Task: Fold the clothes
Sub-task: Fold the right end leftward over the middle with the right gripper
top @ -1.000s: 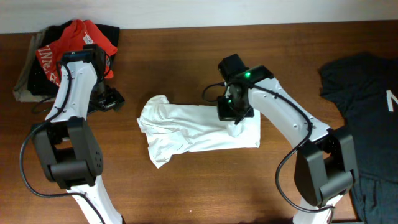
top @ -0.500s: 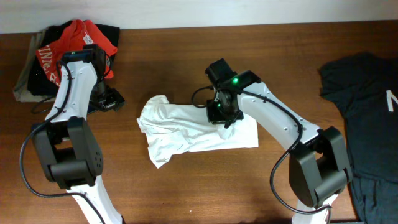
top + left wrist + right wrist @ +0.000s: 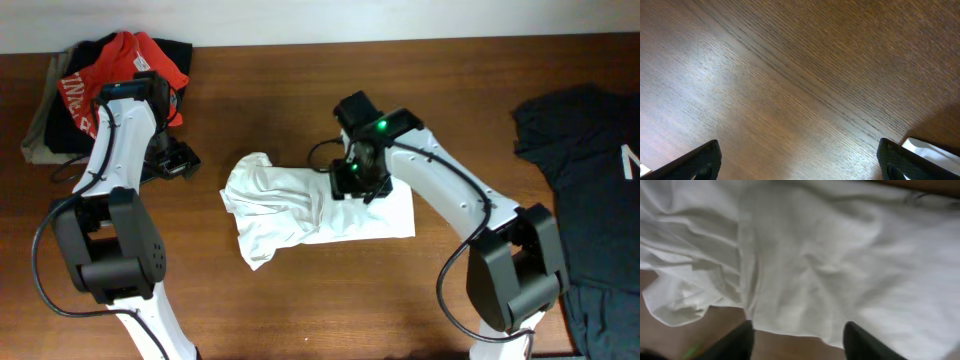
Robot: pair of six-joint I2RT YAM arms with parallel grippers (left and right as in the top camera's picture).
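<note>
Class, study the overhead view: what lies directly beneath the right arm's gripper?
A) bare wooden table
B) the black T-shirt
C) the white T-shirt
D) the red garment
C: the right gripper hangs over the right part of the white T-shirt in the middle of the table, and the right wrist view is almost filled with its white fabric.

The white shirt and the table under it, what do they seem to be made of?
The white shirt looks like thin, soft, matte cloth, probably cotton: it bunches into loose wrinkles. The table looks like brown wood or a wood-look veneer: fine grain lines run across it, with a faint sheen.
</note>
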